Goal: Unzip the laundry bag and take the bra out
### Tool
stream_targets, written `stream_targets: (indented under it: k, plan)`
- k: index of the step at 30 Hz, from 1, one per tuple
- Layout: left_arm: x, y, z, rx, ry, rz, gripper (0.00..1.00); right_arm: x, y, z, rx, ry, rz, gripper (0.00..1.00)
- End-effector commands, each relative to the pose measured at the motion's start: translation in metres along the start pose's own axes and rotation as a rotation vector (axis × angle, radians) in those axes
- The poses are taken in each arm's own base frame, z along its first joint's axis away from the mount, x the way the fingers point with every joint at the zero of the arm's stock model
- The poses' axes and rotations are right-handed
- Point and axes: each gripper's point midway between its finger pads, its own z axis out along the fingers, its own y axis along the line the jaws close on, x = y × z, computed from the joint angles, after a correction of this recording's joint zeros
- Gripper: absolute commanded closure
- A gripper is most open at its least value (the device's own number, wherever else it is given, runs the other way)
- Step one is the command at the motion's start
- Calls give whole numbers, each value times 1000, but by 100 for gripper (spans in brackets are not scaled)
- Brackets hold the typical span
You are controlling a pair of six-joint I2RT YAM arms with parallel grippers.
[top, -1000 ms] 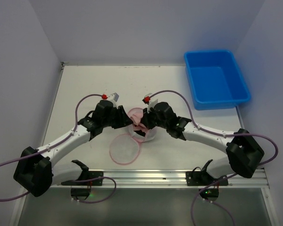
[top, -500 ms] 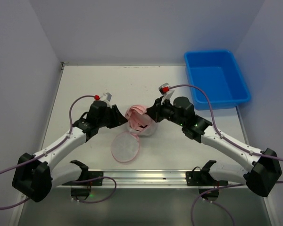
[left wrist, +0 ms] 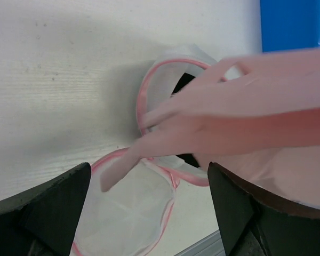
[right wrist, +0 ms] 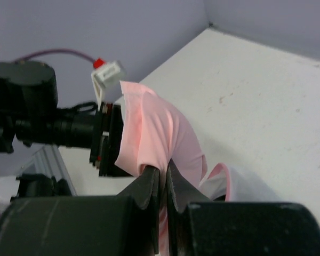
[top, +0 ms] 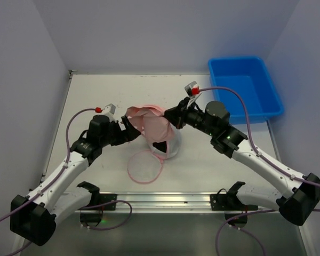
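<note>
White table [top: 96, 96] in a grey-walled booth; blue bin [top: 244, 88] at the far right corner.
Left arm: reaches in towards the table centre, forearm low. Left end effector [top: 129, 128]: fingers spread wide, gripping nothing, beside the bra [top: 149, 124].
Right arm: reaches in from the right, wrist raised. Right end effector [right wrist: 164, 168]: fingers pressed together on the bra's fabric, holding it above the laundry bag [top: 168, 148].
Laundry bag: at the table centre, unzipped, its round flap lying flat.

- We see a white tabletop [top: 96, 96], evenly lit.
- Plain pale lilac walls [top: 149, 32] close it on three sides.
- A metal rail [top: 165, 200] runs along its near edge.
</note>
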Motion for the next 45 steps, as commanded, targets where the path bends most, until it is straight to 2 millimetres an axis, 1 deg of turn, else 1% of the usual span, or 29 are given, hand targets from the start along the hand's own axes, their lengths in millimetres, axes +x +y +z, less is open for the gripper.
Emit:
stream_targets:
  k: [1, 2, 7, 8, 10, 11, 13, 14, 15, 16, 18, 19, 20, 22, 23, 24, 25, 26, 27, 28, 30, 31, 34, 37, 39, 41, 42, 44, 45]
  plan:
    - [-10, 3, -7, -26, 0, 44, 5, -73, -6, -12, 74, -150, -107, 100]
    - [-13, 8, -8, -47, 3, 44, 2, -97, -16, -19, 130, -189, -123, 100]
    - [-49, 3, -16, -85, -47, 115, 0, -143, -87, -54, 453, -232, -170, 100]
    - [-55, 6, -18, -101, -52, 121, 0, -152, -110, -66, 538, -247, -173, 100]
    - [-66, 7, -20, -117, -69, 150, 0, -163, -138, -80, 646, -259, -179, 100]
    - [-74, 6, -22, -123, -89, 163, 0, -170, -165, -96, 740, -278, -169, 100]
    - [-78, 9, -20, -136, -94, 181, 0, -174, -199, -105, 825, -289, -127, 100]
    - [-80, 12, -20, -147, -98, 189, 0, -179, -224, -121, 895, -304, -103, 100]
    - [-80, 15, -19, -156, -97, 202, 0, -180, -237, -125, 921, -307, -83, 100]
    - [-81, 19, -18, -168, -98, 204, 0, -179, -266, -131, 974, -303, -46, 100]
    - [-78, 28, -16, -191, -97, 226, 0, -175, -290, -128, 967, -285, -11, 100]
    - [-80, 30, -15, -193, -109, 236, 0, -183, -301, -129, 971, -303, 4, 100]
    - [-81, 34, -14, -203, -117, 243, 0, -168, -335, -128, 1004, -259, 38, 100]
    - [-77, 42, -10, -217, -110, 250, 0, -154, -362, -119, 981, -198, 90, 100]
    - [-78, 43, -8, -214, -117, 252, 0, -166, -375, -124, 986, -211, 97, 100]
    - [-76, 43, -6, -203, -107, 253, 0, -140, -406, -116, 1005, -148, 144, 100]
    - [-72, 47, -2, -207, -91, 252, 0, -131, -420, -118, 1030, -115, 172, 100]
    - [-72, 51, -1, -209, -82, 243, 0, -141, -433, -123, 1056, -126, 165, 100]
    - [-70, 51, 1, -189, -64, 241, 0, -116, -460, -120, 1097, -70, 193, 100]
    - [-70, 57, 2, -198, -57, 228, 0, -124, -472, -131, 1183, -67, 171, 100]
    - [-68, 60, 3, -186, -48, 212, 0, -112, -494, -141, 1282, -31, 169, 100]
    - [-67, 64, 4, -187, -46, 203, 0, -103, -511, -155, 1397, -12, 167, 100]
    - [-67, 68, 4, -188, -45, 190, 0, -92, -529, -180, 1567, 5, 144, 100]
    - [-67, 76, 4, -206, -45, 173, 0, -87, -537, -181, 1591, 19, 131, 100]
    - [-65, 78, 5, -200, -35, 162, 0, -82, -538, -161, 1493, 36, 121, 79]
    - [-65, 81, 5, -206, -31, 150, 0, -76, -538, -139, 1400, 69, 81, 52]
    - [-64, 83, 6, -211, -25, 142, 0, -72, -535, -122, 1317, 86, 78, 48]
    - [-63, 84, 6, -210, -18, 137, 0, -71, -528, -103, 1239, 121, 44, 35]
    - [-63, 85, 6, -211, -19, 135, 0, -70, -521, -91, 1174, 132, 39, 31]
